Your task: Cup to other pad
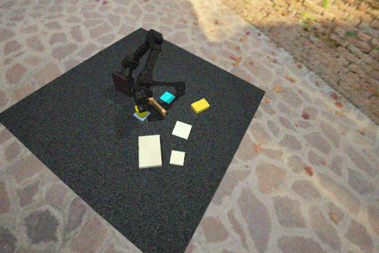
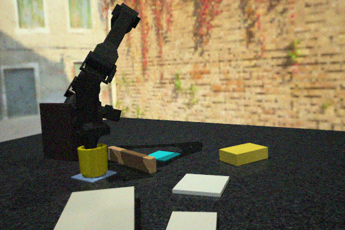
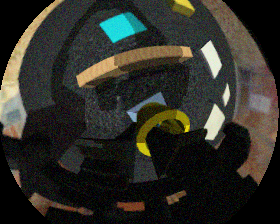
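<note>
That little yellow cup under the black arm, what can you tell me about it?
The yellow cup is a short, plain cylinder with thick walls, an open top and no handle. It stands upright on a thin pale blue pad, beside a slanted wooden block. The gripper reaches down from above over its rim and is shut on the cup's wall. The cup's inside is mostly hidden, so no marbles can be made out.

Arm bent steeply down; claw (image 2: 91, 143) clamped on cup wall.

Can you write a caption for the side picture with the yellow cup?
Robot gripper pinching the rim of a yellow cup that stands on its blue pad.
</note>
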You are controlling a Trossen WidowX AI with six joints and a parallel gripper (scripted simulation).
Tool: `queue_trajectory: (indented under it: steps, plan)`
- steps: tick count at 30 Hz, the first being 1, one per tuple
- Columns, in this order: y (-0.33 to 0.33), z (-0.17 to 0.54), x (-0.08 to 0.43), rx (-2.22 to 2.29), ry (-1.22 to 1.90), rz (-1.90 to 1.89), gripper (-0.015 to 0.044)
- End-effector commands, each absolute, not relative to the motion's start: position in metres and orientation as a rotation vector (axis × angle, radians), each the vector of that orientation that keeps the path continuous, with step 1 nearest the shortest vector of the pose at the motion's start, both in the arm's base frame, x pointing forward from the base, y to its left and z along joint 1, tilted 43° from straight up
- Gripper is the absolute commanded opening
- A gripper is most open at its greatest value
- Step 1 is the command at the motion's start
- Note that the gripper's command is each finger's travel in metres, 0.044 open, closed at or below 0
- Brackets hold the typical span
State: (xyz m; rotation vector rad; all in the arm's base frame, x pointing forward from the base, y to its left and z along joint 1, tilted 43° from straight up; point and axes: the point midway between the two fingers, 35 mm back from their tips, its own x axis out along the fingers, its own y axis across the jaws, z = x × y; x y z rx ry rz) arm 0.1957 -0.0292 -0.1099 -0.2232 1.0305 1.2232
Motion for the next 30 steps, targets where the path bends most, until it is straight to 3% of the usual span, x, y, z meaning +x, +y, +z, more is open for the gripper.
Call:
queue_trajectory:
  steps: [1, 30]
  plan:
    - [-0.029, -0.11, 0.196, -0.224, 1.03, 1.223, 0.0]
    - [-0.066, -0.065, 0.19, -0.197, 1.035, 1.223, 0.0]
